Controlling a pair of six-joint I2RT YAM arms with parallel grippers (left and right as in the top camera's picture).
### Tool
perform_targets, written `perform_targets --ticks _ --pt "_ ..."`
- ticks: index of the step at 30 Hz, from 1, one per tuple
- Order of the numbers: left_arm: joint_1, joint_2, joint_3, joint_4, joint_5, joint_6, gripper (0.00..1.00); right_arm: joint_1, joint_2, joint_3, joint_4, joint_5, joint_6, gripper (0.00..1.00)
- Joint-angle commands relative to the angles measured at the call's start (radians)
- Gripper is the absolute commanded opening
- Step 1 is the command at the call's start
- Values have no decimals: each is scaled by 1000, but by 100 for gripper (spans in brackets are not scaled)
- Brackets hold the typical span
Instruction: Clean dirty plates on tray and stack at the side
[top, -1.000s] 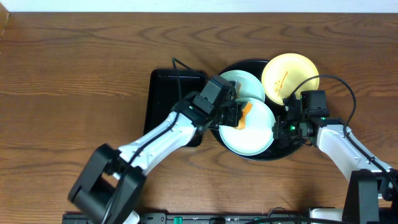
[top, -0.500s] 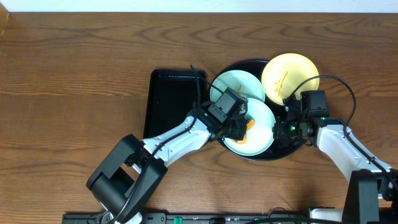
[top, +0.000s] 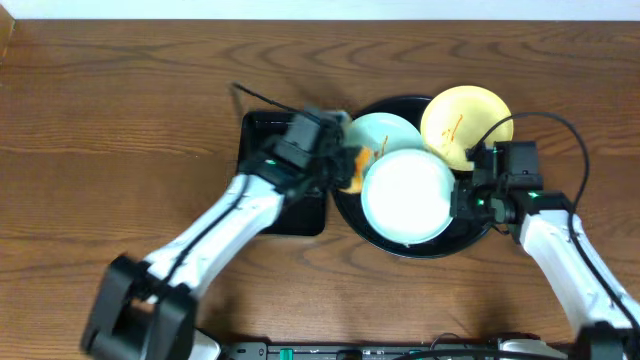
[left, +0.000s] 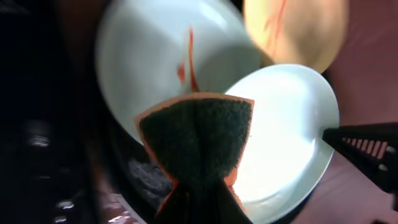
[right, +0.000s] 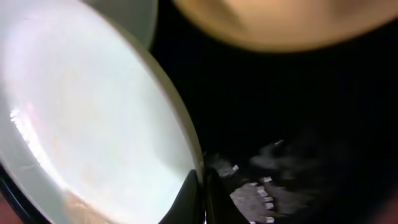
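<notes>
My left gripper (top: 338, 165) is shut on a green-and-orange sponge (left: 196, 134) and holds it over the left rim of the round black tray (top: 470, 236), just left of the front mint plate. The front mint plate (top: 407, 195) looks clean in the overhead view. My right gripper (top: 463, 200) is shut on its right rim, which also shows in the right wrist view (right: 200, 186). The back mint plate (left: 155, 56) has reddish smears. The yellow plate (top: 465, 120) at the back right has orange smears.
A smaller black rectangular tray (top: 262, 150) lies just left of the round tray, partly under my left arm. Bare wooden table (top: 120, 120) surrounds both trays. The right arm's cable loops over the yellow plate's right side.
My left gripper has pulled the sponge off the front mint plate, moving left and back toward the rectangular tray. The front plate is now uncovered. The right gripper has kept its grip on the rim.
</notes>
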Motion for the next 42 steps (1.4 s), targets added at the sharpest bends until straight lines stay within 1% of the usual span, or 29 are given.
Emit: perform_targets --ticks 1,6,8,11,13,16,20,23,25,35,38,40,42 --pt "80 -69 -2 -25 10 42 8 4 -74 40 -3 95 -71 1" --pt "201 -71 -5 -64 -128 45 8 16 -166 40 -3 224 -79 1" --pt "243 -56 -10 -65 -161 45 8 44 -201 41 -3 336 -95 1" --pt "280 -23 -11 -66 -162 45 8 111 -233 42 -3 519 -111 1" --pt "288 -3 -11 -70 -163 45 8 162 -237 45 -4 609 -118 1" --pt "290 29 -12 -69 -163 45 8 263 -236 45 -1 716 -172 1" --pt "290 67 -12 -68 -164 45 8 406 -236 45 19 905 -240 1" --pt "290 75 -13 -71 -166 45 8 483 -236 45 45 996 -306 1" --pt "290 75 -13 -70 -166 45 8 511 -236 45 58 1059 -314 1" --pt "290 75 -13 -70 -166 45 8 518 -236 45 71 1078 -307 1" --pt "290 75 -13 -71 -166 45 8 501 -236 45 73 1078 -268 1" --pt "290 75 -13 -71 -166 44 8 459 -236 45 72 1069 -195 1" --pt "290 75 -13 -70 -166 44 8 396 -236 45 64 1018 -121 1"
